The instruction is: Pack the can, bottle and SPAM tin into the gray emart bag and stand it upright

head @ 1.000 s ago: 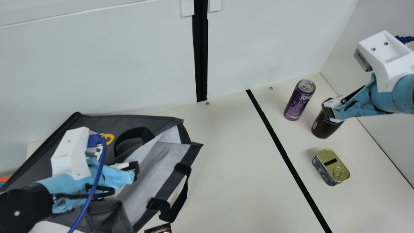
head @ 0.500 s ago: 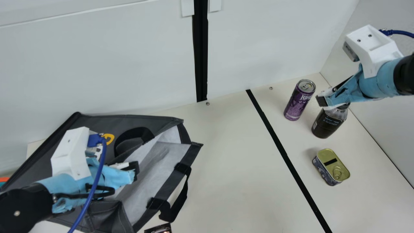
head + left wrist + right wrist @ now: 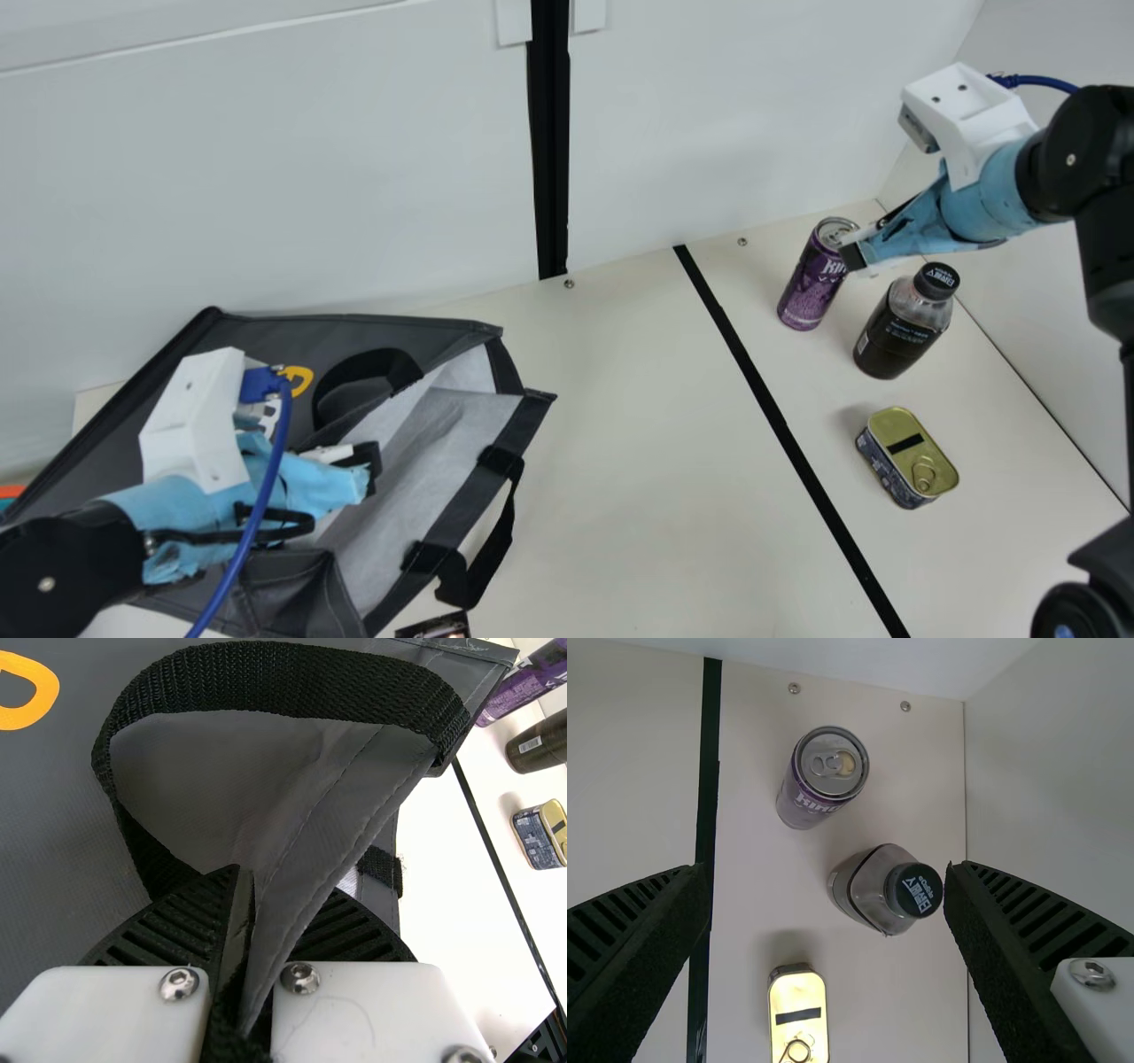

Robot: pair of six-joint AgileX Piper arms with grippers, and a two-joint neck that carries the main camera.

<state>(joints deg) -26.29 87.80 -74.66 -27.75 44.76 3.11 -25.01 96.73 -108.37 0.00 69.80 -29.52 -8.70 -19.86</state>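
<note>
Three goods outside the bag (image 3: 275, 335): can (image 3: 809, 288) and bottle (image 3: 895, 337) upright, tin (image 3: 911, 456) flat, ring side up. All sit past the black strip (image 3: 773, 415), spaced apart, which should give a claw room around each. Bag lies over, mouth facing them, likely so goods can go in from that side. Left claw (image 3: 257, 895) pinches the bag's edge by a handle (image 3: 283, 682); my guess, to keep the mouth from sagging. Right claw (image 3: 826, 873) wide, holding nothing, above can and bottle; that spread suits a round body. Packing looks barely begun.
</note>
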